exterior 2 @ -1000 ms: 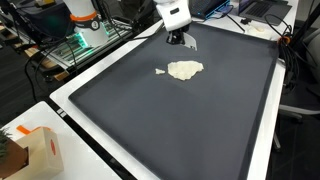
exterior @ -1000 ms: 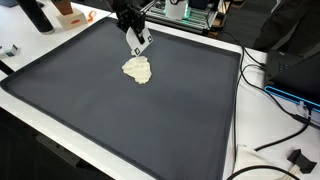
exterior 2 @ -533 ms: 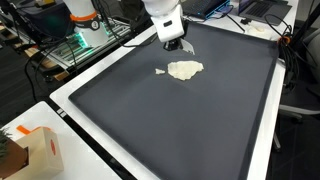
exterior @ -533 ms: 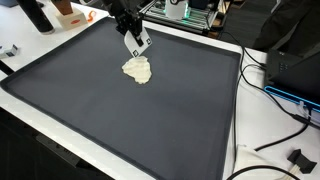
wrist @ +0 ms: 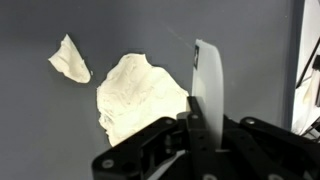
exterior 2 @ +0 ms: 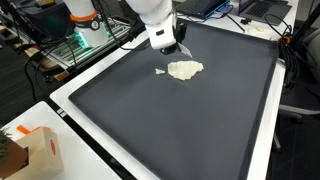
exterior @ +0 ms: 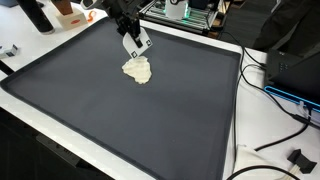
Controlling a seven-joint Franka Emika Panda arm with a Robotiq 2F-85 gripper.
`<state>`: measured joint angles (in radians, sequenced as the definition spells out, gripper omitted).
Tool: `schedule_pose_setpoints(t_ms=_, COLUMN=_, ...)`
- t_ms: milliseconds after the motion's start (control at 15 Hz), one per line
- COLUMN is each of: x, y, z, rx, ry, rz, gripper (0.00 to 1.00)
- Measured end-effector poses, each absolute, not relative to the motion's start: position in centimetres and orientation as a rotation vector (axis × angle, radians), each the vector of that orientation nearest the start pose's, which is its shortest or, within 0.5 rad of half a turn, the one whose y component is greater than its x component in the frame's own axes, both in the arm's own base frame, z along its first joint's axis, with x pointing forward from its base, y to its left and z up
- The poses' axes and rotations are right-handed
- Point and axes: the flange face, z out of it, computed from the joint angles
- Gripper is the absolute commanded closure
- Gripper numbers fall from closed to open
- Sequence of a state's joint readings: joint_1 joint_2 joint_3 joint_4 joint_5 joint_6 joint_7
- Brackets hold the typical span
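Two pale pieces lay on the dark mat [exterior: 150, 120] toward the far edge of the desk [exterior: 30, 140]: a crumpled lump [exterior: 137, 70] and, just beside it, a scrap [exterior 2: 160, 71]. The gripper [exterior: 141, 45] hovered just above the lump's far side; its jaws stood almost together. A grasp would likely go best centred over the lump, low against the mat.

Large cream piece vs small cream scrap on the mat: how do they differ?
Size: the large piece is far broader than the small scrap. Shape: the large piece is rounded and lumpy; the small scrap is a pointed sliver. Both are cream, lying apart on the dark mat.
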<state>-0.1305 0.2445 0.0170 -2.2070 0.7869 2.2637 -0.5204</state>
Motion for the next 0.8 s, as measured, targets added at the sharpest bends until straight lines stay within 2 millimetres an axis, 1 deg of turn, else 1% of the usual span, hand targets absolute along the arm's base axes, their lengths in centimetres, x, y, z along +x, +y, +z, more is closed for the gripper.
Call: schedule_pose_setpoints(t_ms=800, x=53.67, y=-4.48, z=25.71, rx=-2.493, ry=0.315, rz=-0.028, gripper=0.99)
